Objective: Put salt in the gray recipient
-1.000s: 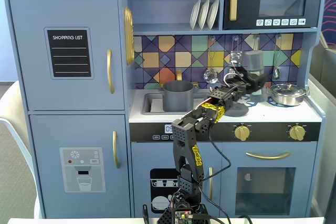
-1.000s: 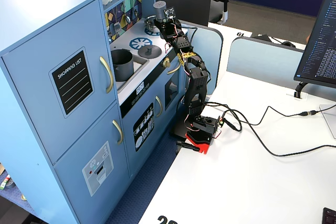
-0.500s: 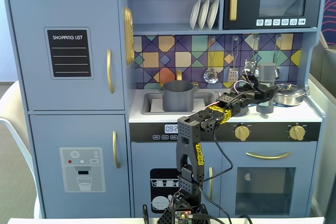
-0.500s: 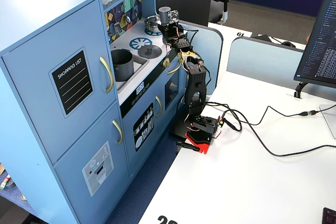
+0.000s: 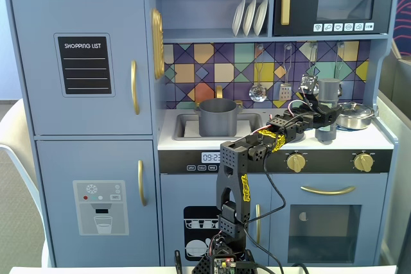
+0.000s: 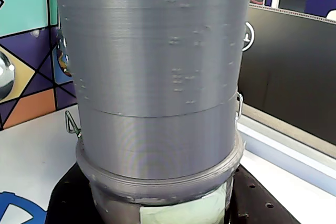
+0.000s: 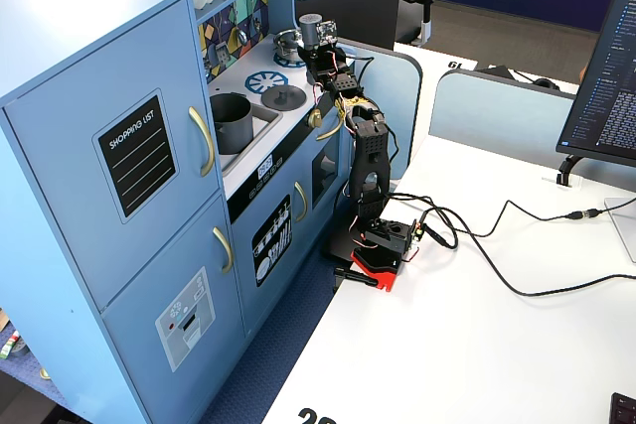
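Observation:
The salt shaker [image 5: 329, 91] is a tall gray cylinder, upright at the right of the toy kitchen's counter. It fills the wrist view [image 6: 157, 77], with a wider collar and a pale green label at its base. My gripper [image 5: 319, 112] reaches over the counter and is shut on the shaker's lower part; its black fingers [image 6: 68, 203] flank the base. I cannot tell whether the shaker rests on the counter. The gray recipient [image 5: 218, 117] is a pot in the sink at the counter's left, also seen in the other fixed view [image 7: 231, 118].
A silver pan [image 5: 354, 115] sits right behind the shaker. Ladles and a spatula [image 5: 258, 88] hang on the tiled back wall. A gray lid [image 7: 283, 96] lies on the counter between the pot and my gripper [image 7: 320, 55]. Shelves and a toy microwave [image 5: 331, 8] hang overhead.

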